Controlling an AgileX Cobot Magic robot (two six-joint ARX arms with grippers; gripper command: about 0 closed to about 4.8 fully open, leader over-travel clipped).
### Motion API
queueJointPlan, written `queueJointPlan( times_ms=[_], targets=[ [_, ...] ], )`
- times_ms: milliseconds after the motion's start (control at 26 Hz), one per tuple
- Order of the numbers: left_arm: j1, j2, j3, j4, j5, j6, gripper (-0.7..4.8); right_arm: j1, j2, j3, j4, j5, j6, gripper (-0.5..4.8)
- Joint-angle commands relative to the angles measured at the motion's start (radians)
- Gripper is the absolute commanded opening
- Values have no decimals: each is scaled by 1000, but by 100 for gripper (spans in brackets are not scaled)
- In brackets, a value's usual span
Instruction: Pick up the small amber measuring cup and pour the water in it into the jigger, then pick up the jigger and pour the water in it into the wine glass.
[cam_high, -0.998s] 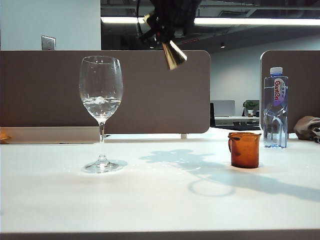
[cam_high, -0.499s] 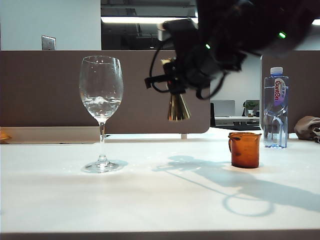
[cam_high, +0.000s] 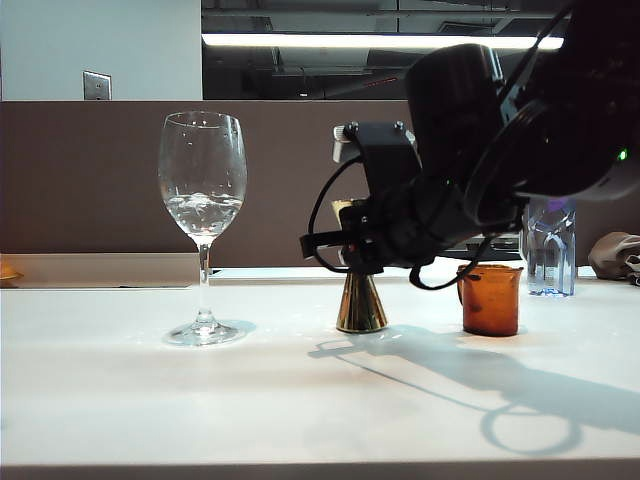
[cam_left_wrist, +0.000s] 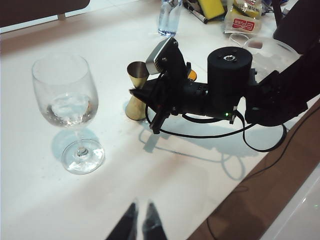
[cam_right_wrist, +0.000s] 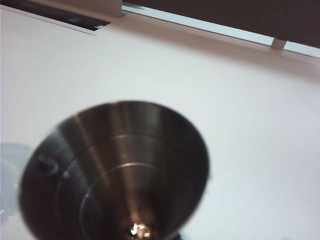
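jigger (cam_high: 361, 305) lowered onto table, right tool (cam_high: 352, 245) clamping its waist, left tool (cam_left_wrist: 139, 220) hovering apart

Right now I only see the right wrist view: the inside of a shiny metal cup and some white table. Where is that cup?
Observer: It is the jigger, upright on the table between the wine glass and the small amber measuring cup.
Operator: Is something holding it?
Observer: Yes, the right gripper is closed around its narrow waist.
Operator: Anything in the glass?
Observer: A little water sits low in its bowl.
Operator: And the other arm?
Observer: The left gripper hangs over bare table on the near side of the glass, fingertips close together, holding nothing.
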Motion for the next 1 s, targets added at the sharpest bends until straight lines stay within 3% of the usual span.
queueJointPlan(
  times_ms=[38, 384, 461, 691, 883, 998],
  targets=[
    [-1, 0, 3, 13, 3, 4, 26, 3, 7, 4, 40, -2, 39, -1],
    [-1, 0, 3, 13, 3, 4, 26, 4, 18, 4, 41, -47, 40, 6],
    [-1, 0, 3, 13, 3, 4, 26, 4, 18, 4, 42, -46, 40, 77],
    [-1, 0, 3, 13, 3, 4, 26, 12, 18, 4, 42, -47, 66, 112],
    [-1, 0, 3, 13, 3, 4, 26, 18, 17, 4, 43, -43, 66, 279],
    [-1, 0, 3, 13, 3, 4, 26, 24, 17, 3, 42, -41, 65, 285]
  ],
)
